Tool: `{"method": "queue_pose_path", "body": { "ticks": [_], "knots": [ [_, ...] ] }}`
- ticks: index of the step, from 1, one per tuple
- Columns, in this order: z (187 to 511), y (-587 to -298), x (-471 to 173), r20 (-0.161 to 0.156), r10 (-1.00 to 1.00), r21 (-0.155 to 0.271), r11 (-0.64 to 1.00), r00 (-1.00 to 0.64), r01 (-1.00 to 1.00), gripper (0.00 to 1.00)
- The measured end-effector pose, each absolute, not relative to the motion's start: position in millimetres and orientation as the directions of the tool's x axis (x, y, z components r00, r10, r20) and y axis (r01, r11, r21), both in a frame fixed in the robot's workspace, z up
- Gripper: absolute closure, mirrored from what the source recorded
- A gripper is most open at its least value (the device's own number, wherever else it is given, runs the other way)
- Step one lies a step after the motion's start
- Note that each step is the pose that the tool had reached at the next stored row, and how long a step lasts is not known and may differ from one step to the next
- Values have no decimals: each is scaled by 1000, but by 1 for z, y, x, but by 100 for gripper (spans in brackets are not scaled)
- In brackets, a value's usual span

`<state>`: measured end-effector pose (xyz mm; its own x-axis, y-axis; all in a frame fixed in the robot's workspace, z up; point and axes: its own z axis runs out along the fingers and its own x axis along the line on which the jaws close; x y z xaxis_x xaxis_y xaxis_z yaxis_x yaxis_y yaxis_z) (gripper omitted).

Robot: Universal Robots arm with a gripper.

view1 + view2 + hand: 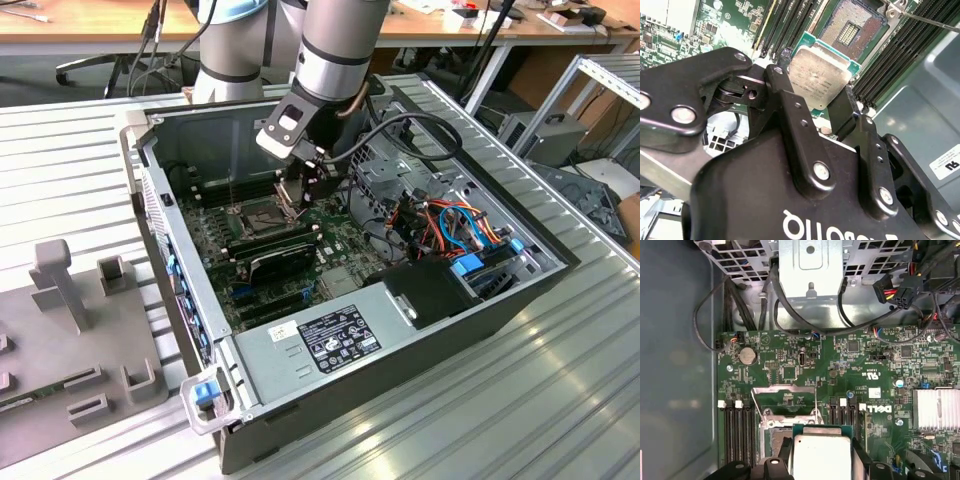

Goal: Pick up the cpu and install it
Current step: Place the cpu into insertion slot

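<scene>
Holding: my gripper is closed part-way onto the cpu, with one black finger on each of two opposite edges and nothing else in the grasp.
Cpu face: the pale metal lid is turned up toward the wrist, and a green rim shows round it in both wrist views.
Cpu place: it is off the board, carried in the fingers over the green motherboard, and not seated.
Socket: the socket is open with its contact field bare. Its load frame is swung up and a thin lever stands off to one side.
Relation that matters: in the second wrist view the socket lies just past the chip's far edge. I judge the cpu offset from it rather than squarely above. The chip's edges run roughly parallel to the socket's, so it looks a matter of shift more than turn.
Height: I cannot tell how far the chip is above the board.
Exterior check: the gripper hangs just to the exterior view's right of the socket, inside the computer case.
Neighbours: memory slots lie close beside the socket, and the finned heatsink is well apart.
</scene>
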<state>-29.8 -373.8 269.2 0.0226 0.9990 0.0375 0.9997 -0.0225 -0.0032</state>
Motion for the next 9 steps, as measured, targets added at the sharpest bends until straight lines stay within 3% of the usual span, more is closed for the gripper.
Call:
{"method": "queue_pose_path", "body": {
  "ticks": [9],
  "knots": [
    [268,-367,-30,37,999,-3,-19,19,1000,45]
  ]
}}
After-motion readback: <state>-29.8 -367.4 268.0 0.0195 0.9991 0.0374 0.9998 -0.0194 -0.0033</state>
